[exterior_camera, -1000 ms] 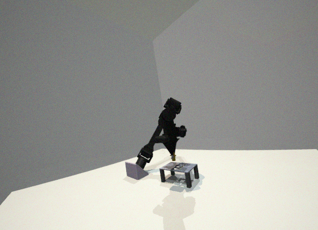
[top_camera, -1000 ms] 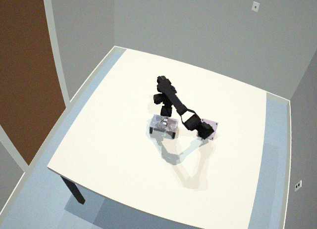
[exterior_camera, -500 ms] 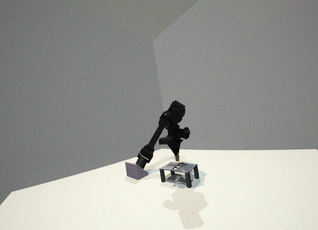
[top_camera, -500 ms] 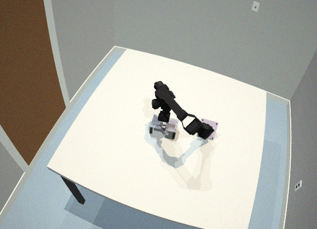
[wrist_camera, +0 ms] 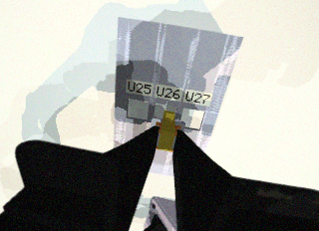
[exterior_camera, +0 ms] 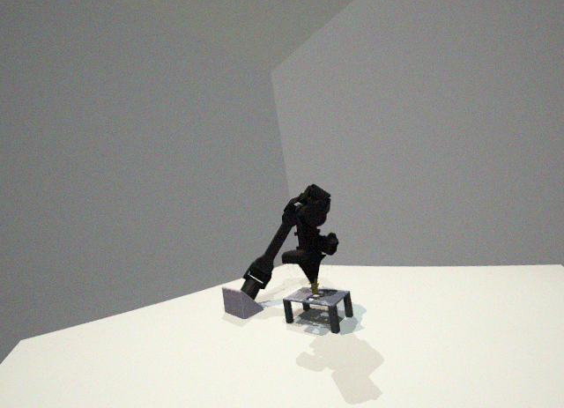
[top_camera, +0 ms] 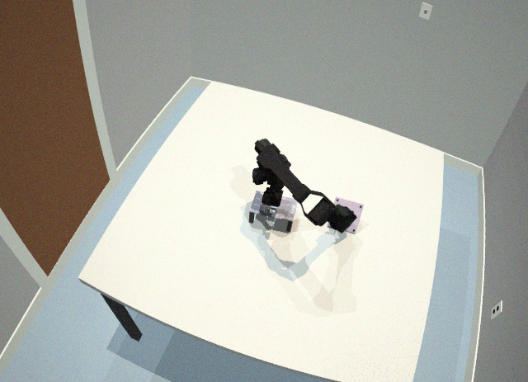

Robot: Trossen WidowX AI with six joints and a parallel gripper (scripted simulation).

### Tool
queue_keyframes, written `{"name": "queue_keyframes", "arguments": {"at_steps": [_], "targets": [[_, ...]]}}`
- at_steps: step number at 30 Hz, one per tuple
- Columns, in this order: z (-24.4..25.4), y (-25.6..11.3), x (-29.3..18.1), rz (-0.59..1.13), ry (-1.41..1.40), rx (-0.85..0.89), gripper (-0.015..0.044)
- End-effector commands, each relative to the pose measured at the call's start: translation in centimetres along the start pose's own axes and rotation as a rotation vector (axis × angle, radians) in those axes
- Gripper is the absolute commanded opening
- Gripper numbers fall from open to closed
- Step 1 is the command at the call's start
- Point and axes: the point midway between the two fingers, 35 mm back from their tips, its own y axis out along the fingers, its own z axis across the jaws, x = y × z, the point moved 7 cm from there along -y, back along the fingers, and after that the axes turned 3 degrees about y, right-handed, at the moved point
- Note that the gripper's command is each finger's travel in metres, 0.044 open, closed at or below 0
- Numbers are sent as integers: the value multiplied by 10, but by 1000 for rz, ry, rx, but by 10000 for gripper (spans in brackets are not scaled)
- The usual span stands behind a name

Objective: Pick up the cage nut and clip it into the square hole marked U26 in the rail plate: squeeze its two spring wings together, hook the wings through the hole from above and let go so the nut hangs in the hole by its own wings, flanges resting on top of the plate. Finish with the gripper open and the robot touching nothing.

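Observation:
The brass-yellow cage nut (exterior_camera: pixel 315 289) (wrist_camera: pixel 166 137) is upright between the fingertips of my gripper (exterior_camera: pixel 314 282) (wrist_camera: pixel 166 132), which is shut on it. The rail plate (top_camera: pixel 287 202) (exterior_camera: pixel 297 296) (wrist_camera: pixel 137 44) stands on four dark legs and carries the labels U25, U26 and U27. In the wrist view the nut's far end overlaps the U26 hole (wrist_camera: pixel 159 111) and covers part of it. The nut's lower end is at or just above the plate; I cannot tell if it touches or enters the hole. In the top view the arm hides the nut.
The U25 hole (wrist_camera: pixel 138 110) and U27 hole (wrist_camera: pixel 193 119) lie on either side of U26. The arm's base is on a light purple wedge block (top_camera: pixel 357 211) (exterior_camera: pixel 235 303), beside the plate stand. Shadows of the arm fall across the plate and the white table (top_camera: pixel 179 250).

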Motion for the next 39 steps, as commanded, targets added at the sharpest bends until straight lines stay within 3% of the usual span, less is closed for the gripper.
{"name": "queue_keyframes", "arguments": {"at_steps": [1, 39], "targets": [[1, 7, -1, 2, 5, 6, 37], [2, 18, -1, 0, 4, -7, 37]]}}
